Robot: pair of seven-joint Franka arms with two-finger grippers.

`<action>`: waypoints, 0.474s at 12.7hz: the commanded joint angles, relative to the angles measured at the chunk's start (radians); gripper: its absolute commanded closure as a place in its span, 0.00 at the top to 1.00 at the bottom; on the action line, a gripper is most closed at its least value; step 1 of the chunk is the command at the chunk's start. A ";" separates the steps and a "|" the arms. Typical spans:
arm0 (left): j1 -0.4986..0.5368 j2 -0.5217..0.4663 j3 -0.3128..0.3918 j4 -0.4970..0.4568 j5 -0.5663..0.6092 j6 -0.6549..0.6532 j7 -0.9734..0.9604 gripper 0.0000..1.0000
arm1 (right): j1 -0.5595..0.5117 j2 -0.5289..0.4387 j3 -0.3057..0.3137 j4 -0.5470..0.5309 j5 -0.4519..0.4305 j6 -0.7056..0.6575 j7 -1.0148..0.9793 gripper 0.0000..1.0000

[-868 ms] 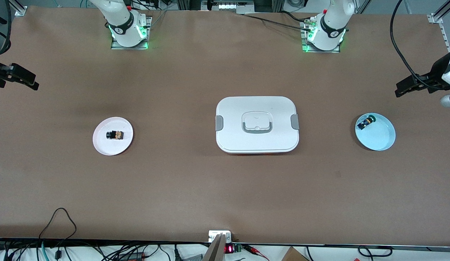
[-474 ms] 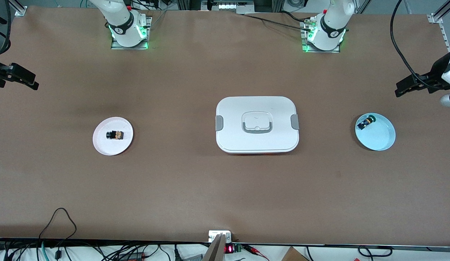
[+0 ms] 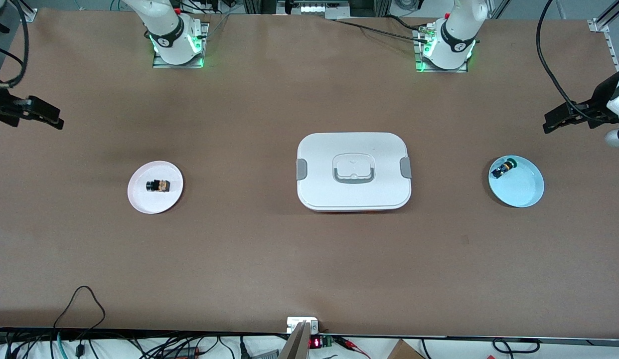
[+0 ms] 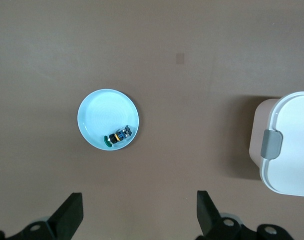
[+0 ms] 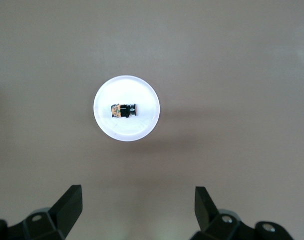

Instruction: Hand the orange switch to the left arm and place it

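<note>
The orange switch [image 3: 157, 186] lay on its side in the middle of a small white plate [image 3: 140, 199] toward the right arm's end of the table, and the right gripper [image 5: 137, 210] hung high above that end with its jaws spread wide and nothing in them, the plate showing under it a little ahead of its fingertips. The left gripper [image 4: 137, 215] hung just as high over its own end, jaws also wide apart and empty, with a light blue plate [image 4: 94, 112] below it holding a small blue-and-black part [image 4: 119, 136]. The box [image 3: 353, 170] sat between the two plates, well apart from both grippers. To my eye the switch looked light, hard and stiff, tiny against those fingers, so it could skid or tip on the smooth plate if nudged. I would have pinched it across the tan body, the two flat long sides, rather than over the rounded black end, closing gently and squarely.
</note>
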 commanded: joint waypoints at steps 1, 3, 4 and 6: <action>-0.007 0.008 0.004 0.027 0.012 -0.017 0.026 1.00 | 0.060 0.095 0.000 0.023 -0.057 0.016 0.005 1.00; -0.007 0.008 0.005 0.027 0.012 -0.018 0.026 1.00 | 0.075 0.157 0.000 0.019 -0.052 0.086 0.052 1.00; -0.007 0.009 0.005 0.027 0.012 -0.017 0.026 1.00 | 0.073 0.195 0.000 0.013 -0.044 0.125 0.080 1.00; -0.007 0.012 0.005 0.027 0.012 -0.017 0.026 1.00 | 0.067 0.230 0.000 -0.032 -0.035 0.198 0.088 1.00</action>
